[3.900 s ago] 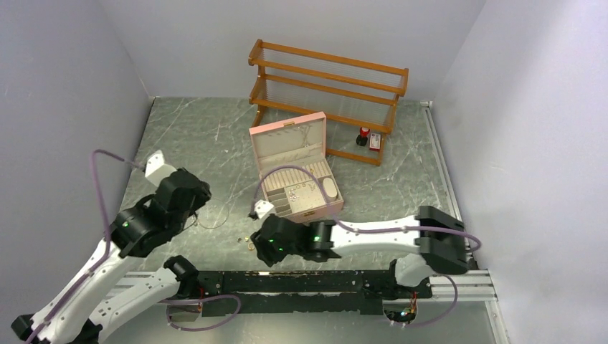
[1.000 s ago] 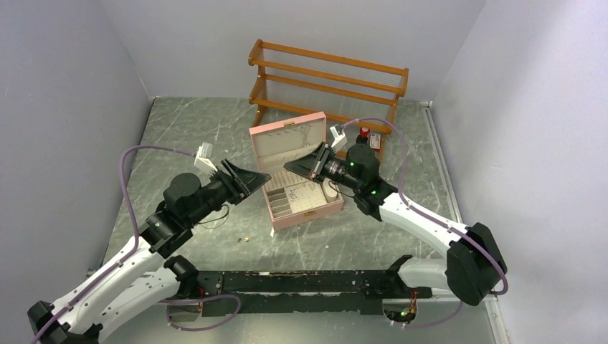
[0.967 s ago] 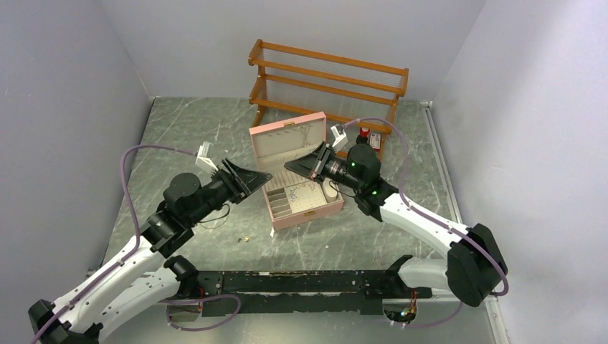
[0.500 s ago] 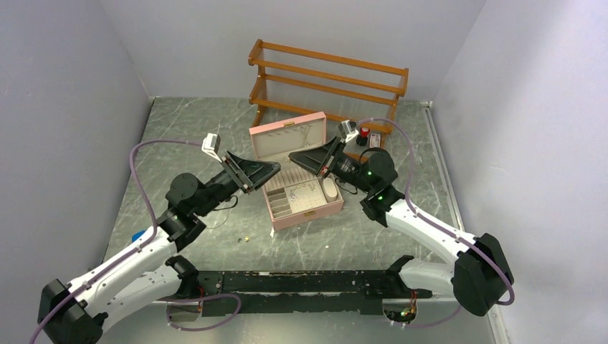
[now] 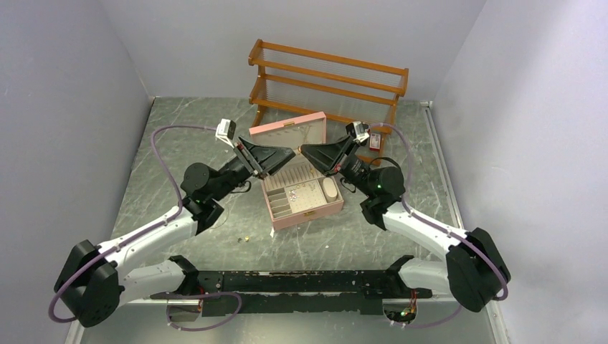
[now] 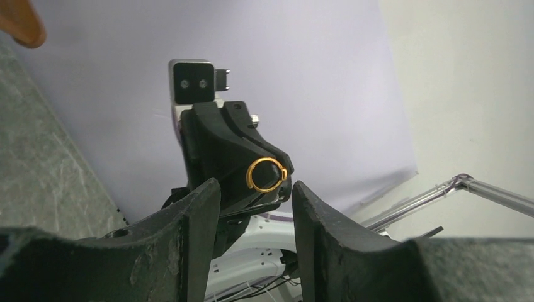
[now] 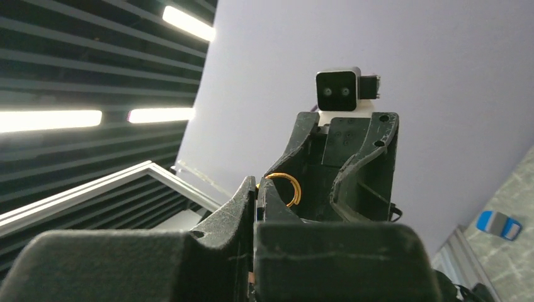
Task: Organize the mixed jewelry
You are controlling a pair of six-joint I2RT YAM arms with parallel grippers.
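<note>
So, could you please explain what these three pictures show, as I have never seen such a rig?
These are two robot arms bolted at the near edge of a table, each ending in a two-finger gripper. The wide picture comes from a fixed camera above and behind them; the other two come from a camera on each wrist. On the grey table stand an open pink jewellery box and a wooden rack; a tiny gold bit lies nearer the arms. Both arms are raised, tips facing above the box. The right gripper is shut on a gold ring; the left gripper is open just opposite it.
</note>
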